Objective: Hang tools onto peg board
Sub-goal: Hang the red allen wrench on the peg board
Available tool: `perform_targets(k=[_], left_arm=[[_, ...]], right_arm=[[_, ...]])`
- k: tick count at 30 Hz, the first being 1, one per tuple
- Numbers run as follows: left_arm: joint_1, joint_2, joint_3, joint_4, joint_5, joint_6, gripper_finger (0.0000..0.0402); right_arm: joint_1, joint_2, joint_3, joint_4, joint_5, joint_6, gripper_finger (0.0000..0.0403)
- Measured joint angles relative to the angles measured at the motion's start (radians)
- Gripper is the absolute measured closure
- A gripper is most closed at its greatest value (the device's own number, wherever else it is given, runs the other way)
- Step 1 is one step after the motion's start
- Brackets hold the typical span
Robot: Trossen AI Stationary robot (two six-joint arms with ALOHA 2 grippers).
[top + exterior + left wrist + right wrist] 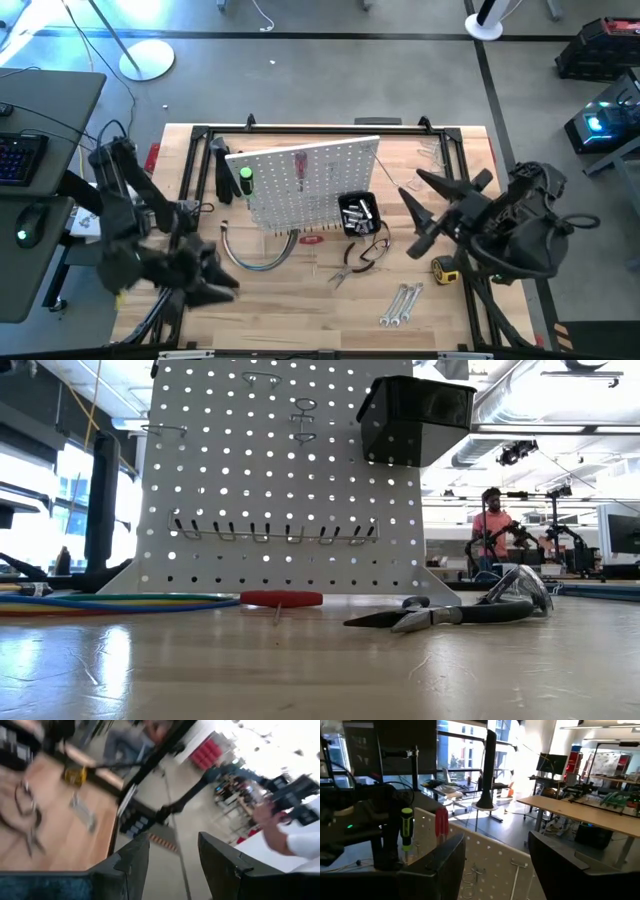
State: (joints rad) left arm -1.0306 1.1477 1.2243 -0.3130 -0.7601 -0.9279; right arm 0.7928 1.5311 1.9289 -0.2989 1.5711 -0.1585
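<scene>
The white peg board (305,180) stands upright at the table's middle, with a black bin (357,213) fixed to it. A green-handled screwdriver (406,832) and red handles (441,825) sit at its top edge. On the table lie a red-handled screwdriver (282,598), black-handled pliers (360,262), silver wrenches (400,303) and a yellow tape measure (444,268). My left gripper (215,285) hovers open and empty over the near left of the table. My right gripper (412,215) is open and empty, raised to the right of the board.
A curved bundle of coloured cables (260,255) lies in front of the board. A black metal frame (200,135) borders the table. A desk with a keyboard (20,160) stands at the left. A person (295,835) is in the room beyond.
</scene>
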Motion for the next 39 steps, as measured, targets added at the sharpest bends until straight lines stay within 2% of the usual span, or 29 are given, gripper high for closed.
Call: perform_targets(k=[7, 11, 14, 17, 22, 26, 29, 34, 39], left_arm=[[-0.018, 0.159, 0.000, -0.128, -0.017, -0.311, 0.0238], [0.026, 0.242, 0.000, -0.280, -0.069, -0.583, 0.0238], [0.070, 0.312, 0.000, -0.381, 0.019, -0.782, 0.0238], [0.108, 0.403, 0.000, -0.420, 0.123, -0.880, 0.0238], [0.192, 0.560, 0.000, -0.395, 0.128, -1.090, 0.0238], [0.289, 0.643, 0.000, -0.323, 0.224, -1.087, 0.0238], [0.366, 0.696, 0.000, -0.231, 0.281, -0.961, 0.0238], [0.473, 0.733, 0.000, -0.082, 0.287, -0.780, 0.0238], [0.543, 0.738, 0.001, -0.145, 0.258, -0.803, 0.0238]], right_arm=[[-0.008, -0.001, 0.000, 0.010, 0.000, 0.000, 0.0192], [-0.023, -0.001, 0.000, 0.010, 0.000, 0.000, 0.0192], [-0.027, -0.001, 0.000, 0.004, 0.000, 0.000, 0.0192], [-0.027, -0.001, 0.000, -0.004, 0.000, 0.001, 0.0192], [-0.027, -0.001, 0.000, -0.008, 0.000, 0.002, 0.0192], [-0.027, -0.001, 0.000, -0.008, 0.000, 0.019, 0.0192], [-0.027, -0.001, 0.000, -0.008, 0.000, 0.021, 0.0192], [-0.027, -0.001, 0.000, -0.008, 0.000, 0.023, 0.0192], [-0.027, -0.001, 0.000, -0.004, 0.000, 0.027, 0.0192]])
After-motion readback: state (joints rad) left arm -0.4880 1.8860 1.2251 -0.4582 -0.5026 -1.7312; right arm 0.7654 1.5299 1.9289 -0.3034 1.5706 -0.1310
